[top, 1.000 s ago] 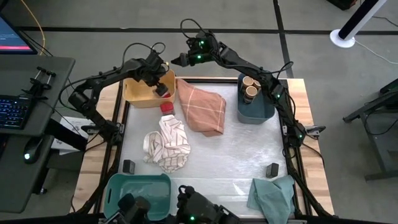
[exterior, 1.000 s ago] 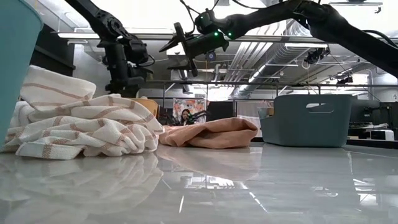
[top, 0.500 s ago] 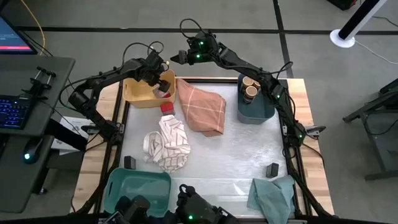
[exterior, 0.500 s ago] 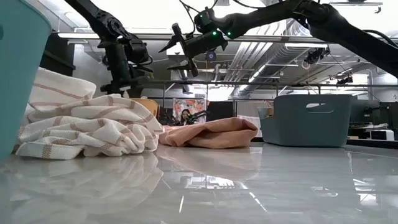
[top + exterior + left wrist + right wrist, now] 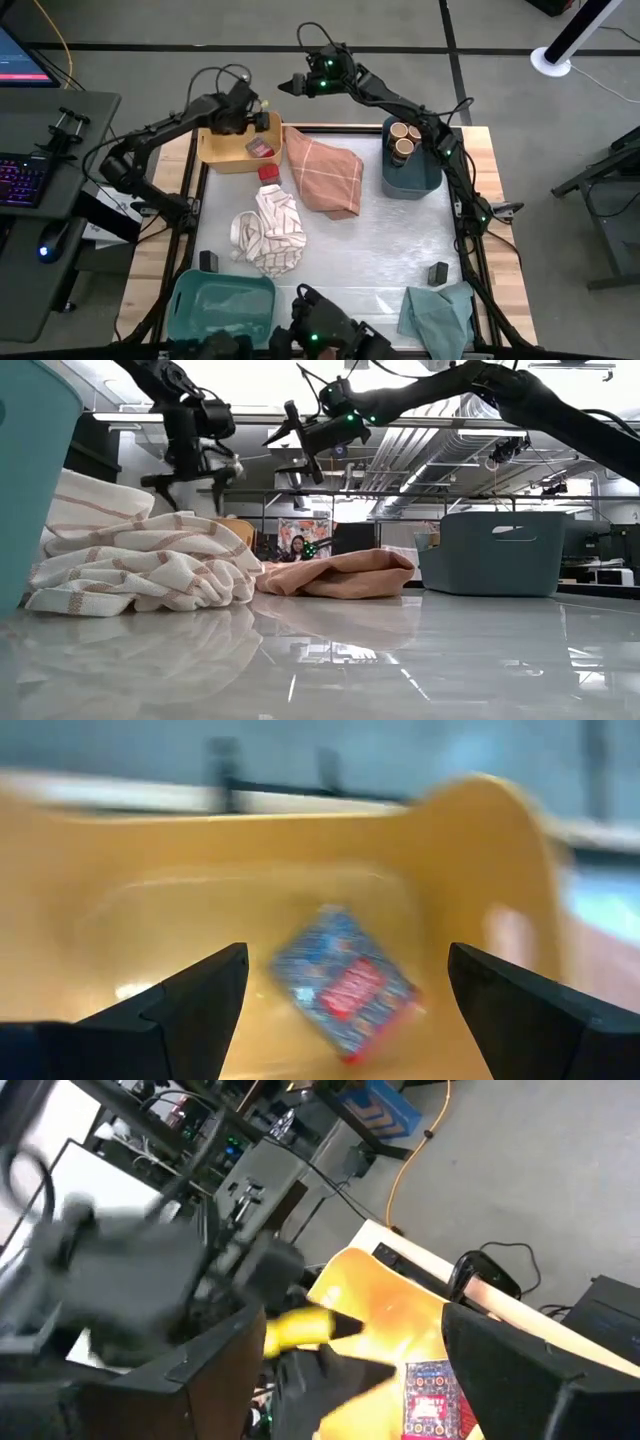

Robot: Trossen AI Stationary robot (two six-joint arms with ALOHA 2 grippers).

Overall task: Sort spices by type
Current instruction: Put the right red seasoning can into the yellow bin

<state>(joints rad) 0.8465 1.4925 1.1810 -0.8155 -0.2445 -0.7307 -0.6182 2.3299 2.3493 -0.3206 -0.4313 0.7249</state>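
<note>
Spices, sorted so far as visible: one boxy red-and-blue packet [image 5: 345, 985] lies loose on the floor of the yellow bin [image 5: 215, 150], which serves as landmark here. A second red-topped container [image 5: 267, 173] stands just beside that bin, on the side toward the striped cloth [image 5: 268, 230]. Round tan-topped jars [image 5: 404, 139] sit in the blue bin [image 5: 410, 178], well apart from the yellow bin across the orange cloth [image 5: 325, 172]. Two small black blocks [image 5: 207, 266] rest far from the yellow bin, near the teal bin [image 5: 215, 305] and the green cloth [image 5: 440, 310].

Handling, judged: packets look light, stiff and flat-sided with a slick printed skin; best taken across the two narrow sides, not the glossy faces. Jars look rigid; grip around the body below the top.

Left hand [image 5: 338, 990] hovers above the yellow bin, fingers spread wide, released; the packet lies below between them, untouched. Right hand [image 5: 292, 85] hangs just beyond the yellow bin's far corner, raised off the table [image 5: 380, 250], fingers parted, holding nothing.
</note>
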